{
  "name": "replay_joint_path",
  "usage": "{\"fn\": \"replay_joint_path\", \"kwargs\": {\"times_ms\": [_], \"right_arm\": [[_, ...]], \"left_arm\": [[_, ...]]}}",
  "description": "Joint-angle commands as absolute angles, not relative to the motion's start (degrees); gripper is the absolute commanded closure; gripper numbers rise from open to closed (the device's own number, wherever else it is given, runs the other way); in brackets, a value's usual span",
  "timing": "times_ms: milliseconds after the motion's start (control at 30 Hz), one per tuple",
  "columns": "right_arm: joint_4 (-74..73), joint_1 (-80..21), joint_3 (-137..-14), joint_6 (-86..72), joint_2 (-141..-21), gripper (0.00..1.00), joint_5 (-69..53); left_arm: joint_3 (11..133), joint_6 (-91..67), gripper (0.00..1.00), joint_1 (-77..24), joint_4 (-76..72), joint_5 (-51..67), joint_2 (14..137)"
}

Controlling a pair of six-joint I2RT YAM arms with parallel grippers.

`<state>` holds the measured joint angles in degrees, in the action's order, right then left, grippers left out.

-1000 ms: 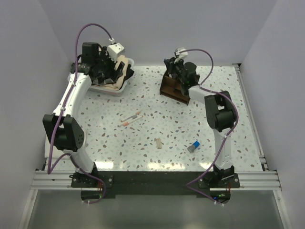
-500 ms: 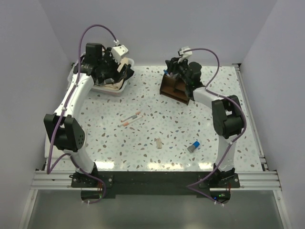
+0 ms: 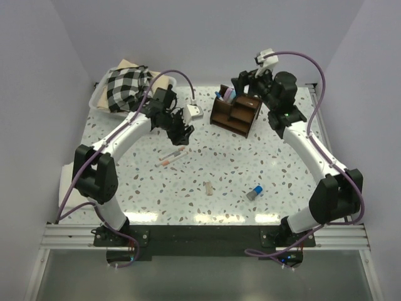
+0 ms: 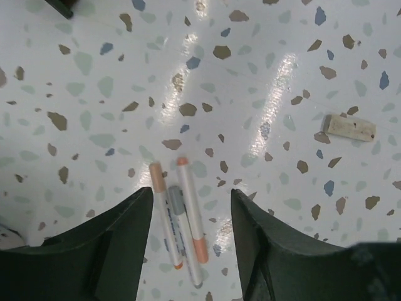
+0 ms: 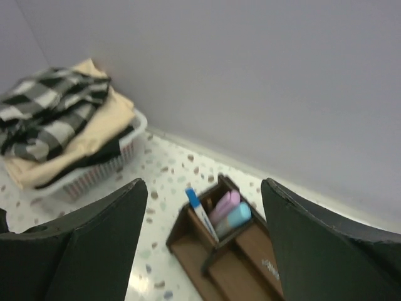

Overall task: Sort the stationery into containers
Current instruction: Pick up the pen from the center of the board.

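top view: left gripper [image 3: 182, 133] hangs over three markers [image 3: 172, 155] on the table [image 3: 269, 164], eraser stub [image 3: 208, 187] and blue cylinder [image 3: 254, 192] nearer the bases. left wrist: gripper spread, markers between its tips. right wrist: right gripper [image 5: 202, 183] spread above the organizer [image 5: 241, 252] with pens [image 5: 220, 210] in it, cloth tub [image 5: 100, 166] beside.
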<state>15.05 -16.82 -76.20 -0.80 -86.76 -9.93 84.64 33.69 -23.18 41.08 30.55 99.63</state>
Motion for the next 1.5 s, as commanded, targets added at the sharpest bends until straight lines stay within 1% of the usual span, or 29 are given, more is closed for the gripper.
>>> {"fn": "replay_joint_path", "kwargs": {"times_ms": [0,100,200,300,333,367,400,433,533,600,633,733,767,833,867,933,967,1133,1200,1300,1333,1400,1433,1467], "right_arm": [[-8.9,-14.6,-73.3,2.6,-85.2,0.23,-16.3],[-10.4,-14.7,-69.8,4.2,-82.5,0.23,-17.7],[-11.2,-14.7,-68.0,5.9,-81.3,0.23,-21.6],[-14.1,-14.8,-68.0,11.4,-82.3,0.25,-27.0],[-15.5,-15.0,-68.3,16.3,-82.8,0.25,-30.5],[-17.7,-15.6,-70.4,19.6,-83.5,0.25,-32.2],[-23.8,-17.0,-71.7,23.1,-85.6,0.25,-33.2],[-26.6,-17.8,-73.2,29.1,-86.6,0.26,-33.9],[-32.9,-20.5,-77.5,36.2,-90.4,0.26,-34.6],[-37.0,-23.3,-80.8,39.9,-92.4,0.27,-34.8],[-39.1,-24.8,-82.3,44.5,-95.2,0.28,-34.5],[-42.4,-29.9,-87.3,49.3,-100.4,0.29,-34.0],[-42.9,-30.9,-89.5,49.7,-102.2,0.29,-33.9],[-44.0,-34.0,-92.4,50.7,-107.4,0.32,-34.5],[-45.7,-35.1,-95.7,51.1,-109.1,0.34,-34.8],[-47.5,-38.5,-100.5,51.3,-114.0,0.35,-34.6],[-46.8,-40.5,-101.7,50.6,-115.3,0.34,-34.5],[-44.8,-45.3,-107.4,51.3,-122.1,0.36,-35.0],[-42.5,-46.9,-108.1,51.6,-124.5,0.36,-34.4],[-38.0,-48.2,-108.7,49.7,-127.2,0.36,-31.9],[-37.9,-48.3,-110.8,49.5,-128.1,0.37,-31.8],[-41.2,-48.4,-114.6,49.2,-132.1,0.44,-32.3],[-43.7,-48.4,-118.4,49.1,-133.3,0.49,-32.3],[-44.6,-48.5,-120.0,49.0,-134.6,0.50,-32.3]], "left_arm": [[81.7,33.0,0.45,-23.9,42.0,26.6,99.4],[80.3,33.9,0.48,-23.9,43.4,23.5,99.7],[76.7,34.8,0.46,-23.8,42.9,20.9,97.2],[73.5,36.0,0.43,-23.6,43.2,20.0,94.6],[73.0,35.8,0.43,-21.9,42.9,20.5,93.5],[72.5,34.9,0.43,-20.2,42.1,21.6,92.3],[72.2,33.8,0.43,-17.9,41.1,24.0,89.4],[72.2,31.7,0.42,-12.3,40.0,25.1,88.0],[71.9,33.7,0.41,-4.8,39.6,30.2,84.6],[71.5,36.7,0.42,-4.7,42.7,30.1,83.7],[71.4,37.1,0.43,-4.6,43.4,30.5,83.4],[68.7,35.3,0.43,-4.6,42.1,31.3,79.2],[66.8,34.5,0.43,-4.5,40.4,31.2,77.8],[65.4,33.0,0.43,-3.4,38.6,30.9,74.2],[63.9,29.3,0.43,-2.4,35.0,30.8,73.0],[62.0,21.9,0.42,2.3,30.9,30.8,70.1],[61.6,19.4,0.41,3.9,27.2,30.8,69.1],[60.8,2.8,0.39,13.9,19.3,30.0,66.9],[60.6,0.8,0.38,16.7,18.0,30.2,65.6],[60.0,0.5,0.37,17.6,17.8,30.1,63.7],[59.2,1.4,0.37,17.7,17.8,30.1,63.2],[58.4,2.6,0.37,17.7,17.9,29.9,61.8],[57.9,3.2,0.37,17.8,18.5,29.9,61.2],[57.8,3.6,0.36,17.7,19.1,30.1,61.0]]}}
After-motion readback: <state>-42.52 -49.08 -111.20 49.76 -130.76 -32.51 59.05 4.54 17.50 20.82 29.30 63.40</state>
